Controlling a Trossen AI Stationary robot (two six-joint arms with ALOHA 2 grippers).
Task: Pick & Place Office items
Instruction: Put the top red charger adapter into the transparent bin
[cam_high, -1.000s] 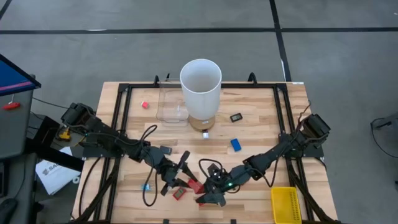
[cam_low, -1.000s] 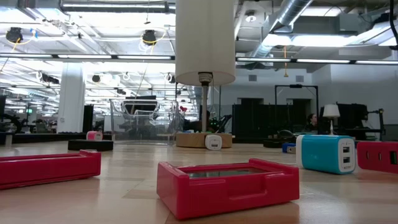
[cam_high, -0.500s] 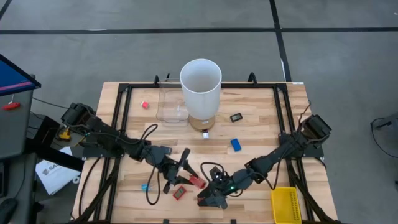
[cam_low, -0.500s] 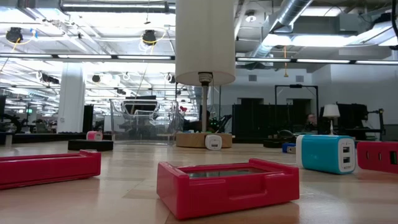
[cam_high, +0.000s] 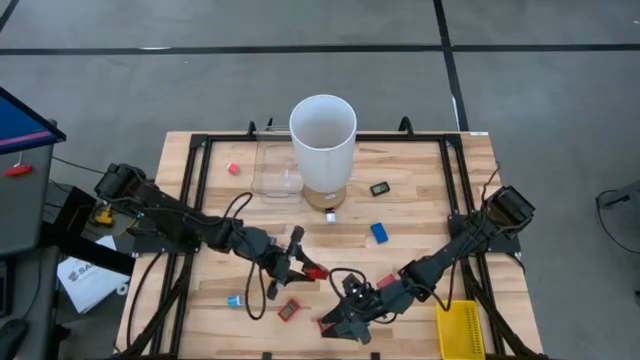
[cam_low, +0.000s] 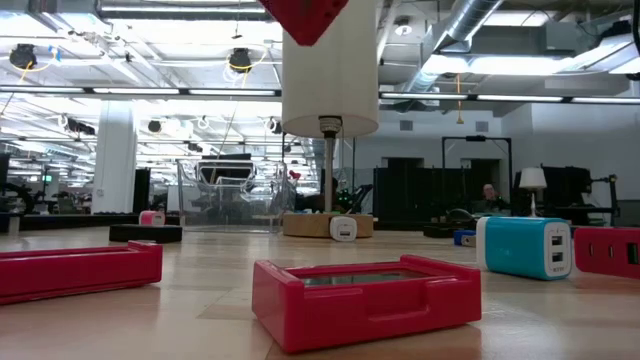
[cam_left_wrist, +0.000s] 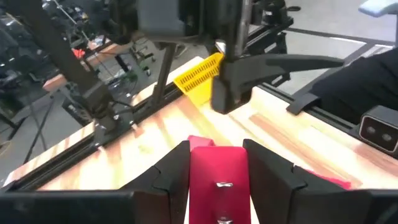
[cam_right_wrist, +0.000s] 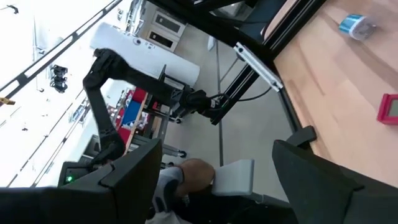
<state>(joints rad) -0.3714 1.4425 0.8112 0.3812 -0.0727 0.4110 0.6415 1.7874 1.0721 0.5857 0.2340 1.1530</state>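
Red block (cam_left_wrist: 217, 177) now lifted off the table
Left claw (cam_high: 300, 262) has closed on it and carried it up, just in front of the white cylinder (cam_high: 323, 150); right claw (cam_high: 345, 322) stays open over the front middle of the table

The wooden tabletop (cam_high: 420, 190) carries a tall white cylinder (cam_high: 322, 150), a clear box (cam_high: 275, 172) and a yellow basket (cam_high: 460, 328). Small red pieces (cam_high: 288, 311), a blue block (cam_high: 380, 232) and a dark piece (cam_high: 380, 188) lie scattered on it.
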